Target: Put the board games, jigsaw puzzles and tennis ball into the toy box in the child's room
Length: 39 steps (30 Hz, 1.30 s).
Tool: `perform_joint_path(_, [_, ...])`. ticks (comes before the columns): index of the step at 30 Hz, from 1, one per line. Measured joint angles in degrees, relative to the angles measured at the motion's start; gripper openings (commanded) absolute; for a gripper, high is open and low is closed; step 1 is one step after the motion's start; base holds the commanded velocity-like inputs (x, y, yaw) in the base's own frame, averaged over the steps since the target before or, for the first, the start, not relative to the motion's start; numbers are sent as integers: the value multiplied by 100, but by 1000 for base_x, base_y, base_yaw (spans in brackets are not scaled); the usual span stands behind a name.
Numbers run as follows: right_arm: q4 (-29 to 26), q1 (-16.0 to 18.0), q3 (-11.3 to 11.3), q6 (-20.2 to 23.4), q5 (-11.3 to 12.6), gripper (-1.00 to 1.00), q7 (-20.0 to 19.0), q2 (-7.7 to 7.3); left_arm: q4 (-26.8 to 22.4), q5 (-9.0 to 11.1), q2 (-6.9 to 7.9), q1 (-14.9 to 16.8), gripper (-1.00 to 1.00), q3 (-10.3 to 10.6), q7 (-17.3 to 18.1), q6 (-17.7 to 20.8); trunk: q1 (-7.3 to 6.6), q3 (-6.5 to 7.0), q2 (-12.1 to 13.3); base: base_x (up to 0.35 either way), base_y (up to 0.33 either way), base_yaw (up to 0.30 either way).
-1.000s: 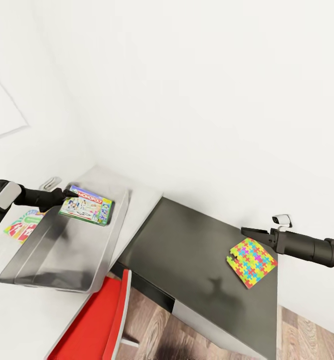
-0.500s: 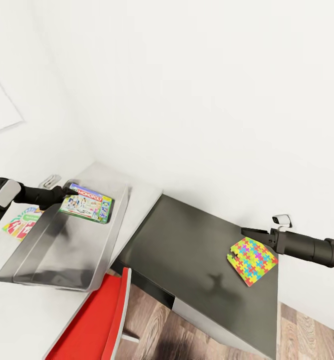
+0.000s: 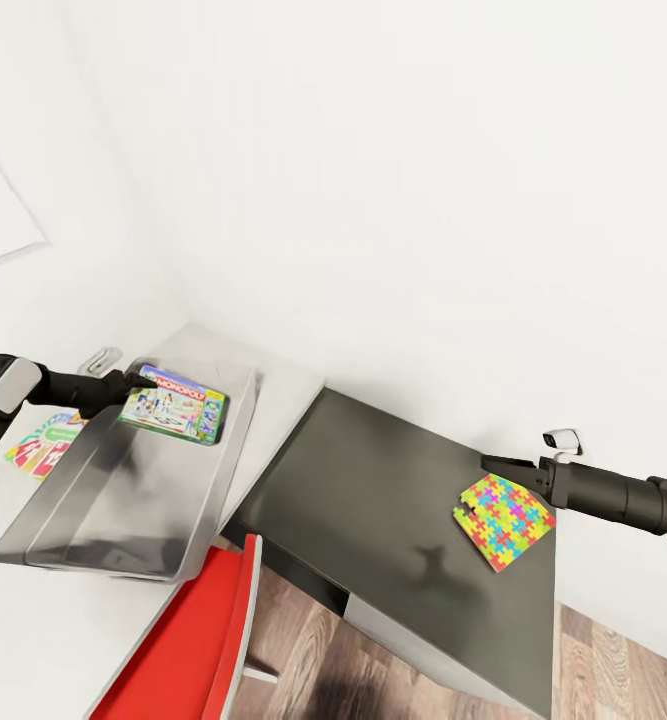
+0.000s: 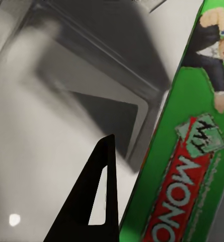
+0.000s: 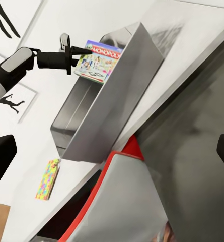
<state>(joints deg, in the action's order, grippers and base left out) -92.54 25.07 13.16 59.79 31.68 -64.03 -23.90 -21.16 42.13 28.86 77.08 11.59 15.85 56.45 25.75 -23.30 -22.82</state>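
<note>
Barely anything has been shifted over the last second: the Monopoly board game (image 3: 173, 407) has been nudged a touch higher over the toy box (image 3: 123, 500), and the view itself has drifted a little. The game is pinched at one corner by the left gripper (image 3: 133, 382), closed on the lid edge, and it's being held tilted above the far end of the box, over the open inside. Holding it by a corner like that is probably so it can be dropped straight in without the fingers (image 4: 94, 201) getting caught on the walls.

The box walls look thin and straight, and the game is narrower than the opening, so plenty of room is left for a release. The far wall should be watched, since the game's far edge is near it.

A jigsaw puzzle (image 3: 503, 522) is lying flat on the dark grey surface (image 3: 373, 480), near its far right corner, with the right gripper (image 3: 493, 463) held just beside it and apart from it. Its fingers look open and nothing is held. That puzzle sits close to the edge, so a push the wrong way could send it off.

Another colourful flat piece (image 3: 45, 445) is seen on the table (image 3: 33, 620) just past the box, and a red chair (image 3: 208, 640) is tucked below the near edge.
</note>
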Motion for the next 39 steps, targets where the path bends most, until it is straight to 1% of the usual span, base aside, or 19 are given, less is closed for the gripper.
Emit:
perform_joint_path(7, [0, 2, -9, 0, -2, 100, 6, 6, -1, 17, 0, 35, -100, -5, 33, 24, 0, -36, 0, 0, 0, 0])
perform_joint_path(23, [0, 2, -24, 0, -3, 100, 9, 15, -2, 27, 1, 79, -100, -6, 106, 52, 0, -165, 0, 0, 0, 0])
perform_joint_path(39, [0, 2, -21, 0, -3, 100, 9, 10, -2, 24, 1, 82, -100, -7, 176, 56, 0, -197, 0, 0, 0, 0])
